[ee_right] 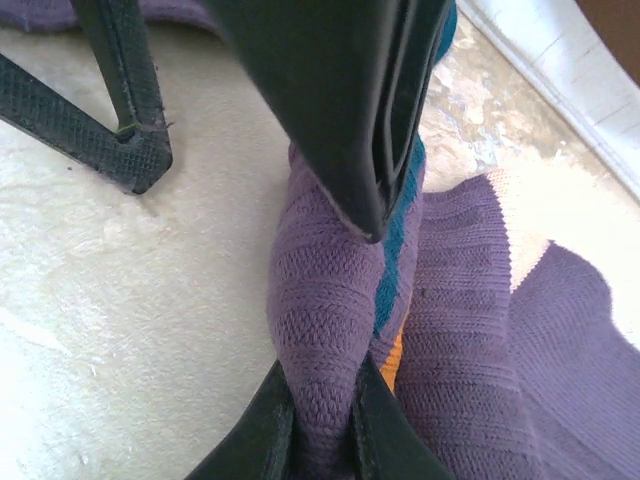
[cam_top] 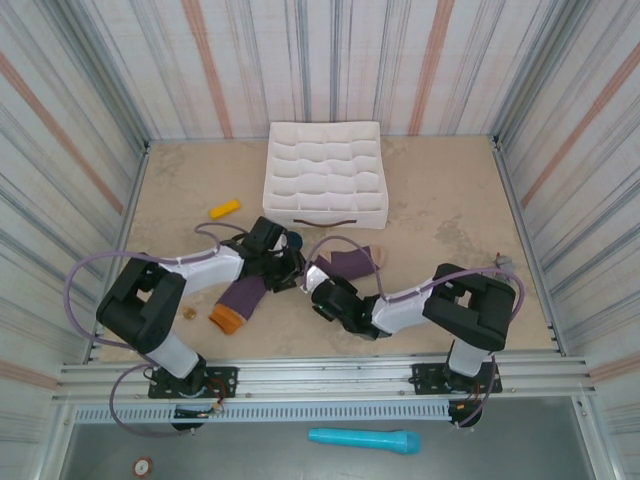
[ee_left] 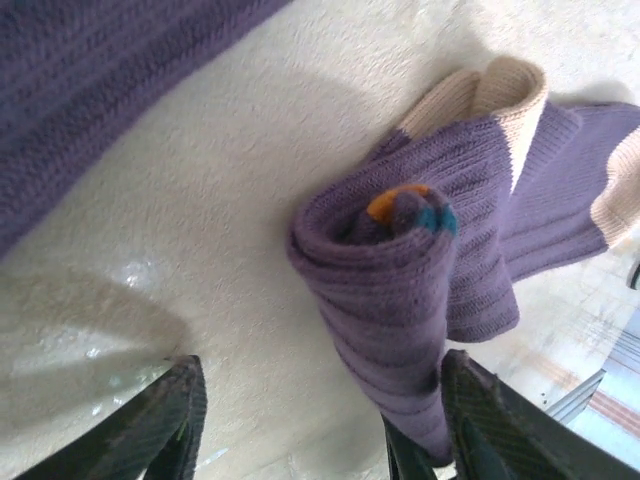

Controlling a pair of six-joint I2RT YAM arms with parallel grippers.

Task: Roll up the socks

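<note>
Right gripper (ee_right: 320,388): closed tight, its two fingers pinching a fold of the sock roll (ee_right: 325,290) from either side.
Left gripper (ee_left: 320,385): spread wide with nothing in its hold. One finger (ee_left: 160,425) stands over bare table, and the other touches the side of the roll.
Sock roll: purple knit wound on itself, with orange and teal showing at its core. It lies on the table (cam_top: 440,200) between the two grippers, near the middle, just in front of the tray.
Roll's tail: cream-edged purple flaps spread flat from the roll on the right arm's side.
Loose sock (cam_top: 240,296): flat on the table beside the left arm. Its orange cuff points toward the near edge, and its middle lies under that arm's gripper.
Divided tray (cam_top: 325,150): white, many small compartments, at the far middle of the table.
Yellow-orange marker (cam_top: 224,208): left of the tray, well apart from both socks.
Teal cylinder (cam_top: 363,440): on the lower ledge, nearer than the arm bases.
</note>
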